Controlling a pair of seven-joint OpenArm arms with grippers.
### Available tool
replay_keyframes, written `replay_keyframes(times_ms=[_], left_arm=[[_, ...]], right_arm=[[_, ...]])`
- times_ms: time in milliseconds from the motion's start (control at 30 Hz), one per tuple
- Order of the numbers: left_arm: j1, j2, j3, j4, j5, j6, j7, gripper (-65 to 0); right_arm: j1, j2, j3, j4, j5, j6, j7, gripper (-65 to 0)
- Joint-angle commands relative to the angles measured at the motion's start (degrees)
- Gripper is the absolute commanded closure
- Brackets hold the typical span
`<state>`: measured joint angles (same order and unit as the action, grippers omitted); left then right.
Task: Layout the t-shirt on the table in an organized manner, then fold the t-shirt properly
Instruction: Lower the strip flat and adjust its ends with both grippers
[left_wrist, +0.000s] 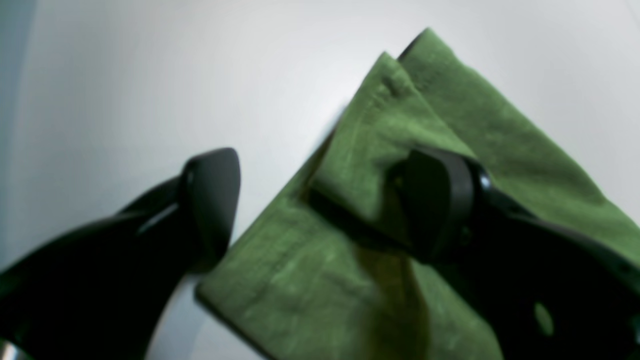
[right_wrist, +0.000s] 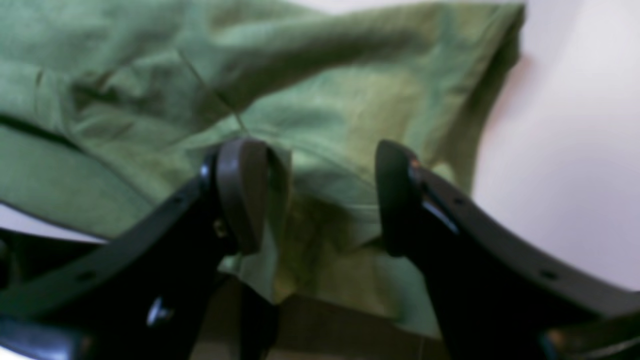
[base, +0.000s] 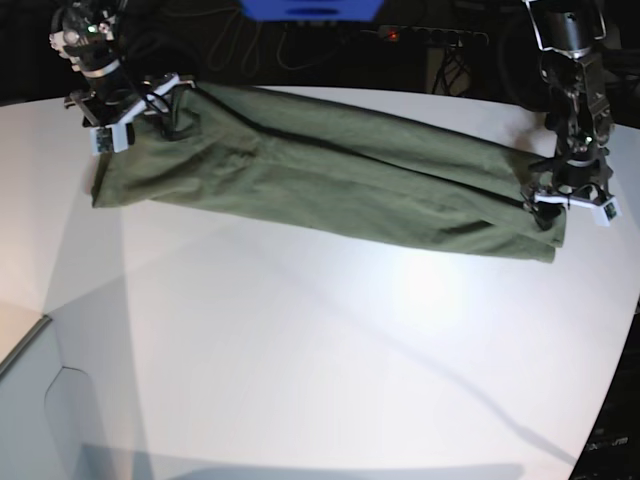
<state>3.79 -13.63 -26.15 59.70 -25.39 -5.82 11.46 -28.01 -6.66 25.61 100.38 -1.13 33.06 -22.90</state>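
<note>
The t-shirt (base: 320, 185) lies stretched into a long, narrow band across the far part of the table (base: 300, 380), one end at each arm.

At the right gripper (right_wrist: 310, 195), the jaws stand wide apart. Green cloth runs between and beyond the two fingers (right_wrist: 242, 190), bunched and creased ahead of them, and neither pad presses it; the nearer finger seems to brush a fold, though the blur makes that hard to call. Bare white table shows just off to the outer side of this hand.

Over at the left gripper (left_wrist: 320, 205), the jaws are spread wide too. One finger (left_wrist: 435, 200) sits on or right over a folded layer of the shirt, the other finger (left_wrist: 212, 200) is off the fabric, over bare table just beside the hem edge. The shirt's corner points away ahead of this hand, two layers stacked there.

In the base view both arms sit at the band's opposite ends.
</note>
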Motion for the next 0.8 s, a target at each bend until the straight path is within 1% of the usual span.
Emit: replay_keyframes(times_ms=[0, 167, 300, 667, 767], left_arm=[[-0.5, -0.75, -0.18, 0.56, -0.33, -0.2, -0.26, -49.8], [-0.5, -0.75, -0.18, 0.56, -0.33, -0.2, -0.26, -49.8], [-0.5, -0.75, -0.18, 0.47, -0.33, -0.2, -0.26, -49.9], [-0.58, -0.66, -0.18, 0.47, -0.33, -0.2, -0.26, -49.9], [-0.58, -0.39, 0.0, 0.47, -0.33, -0.2, -0.26, -49.9]], right_arm=[[0.98, 0.28, 0.2, -0.29, 0.73, 0.74, 1.22, -34.4], [4.41, 2.39, 1.6, -6.27, 0.73, 0.74, 1.22, -34.4], [5.81, 3.71, 2.57, -7.76, 0.73, 0.74, 1.31, -34.4], [10.56, 6.08, 2.13, -16.55, 0.64, 0.66, 1.49, -34.4], [12.05, 6.26, 2.13, -18.31, 0.64, 0.66, 1.49, -34.4]])
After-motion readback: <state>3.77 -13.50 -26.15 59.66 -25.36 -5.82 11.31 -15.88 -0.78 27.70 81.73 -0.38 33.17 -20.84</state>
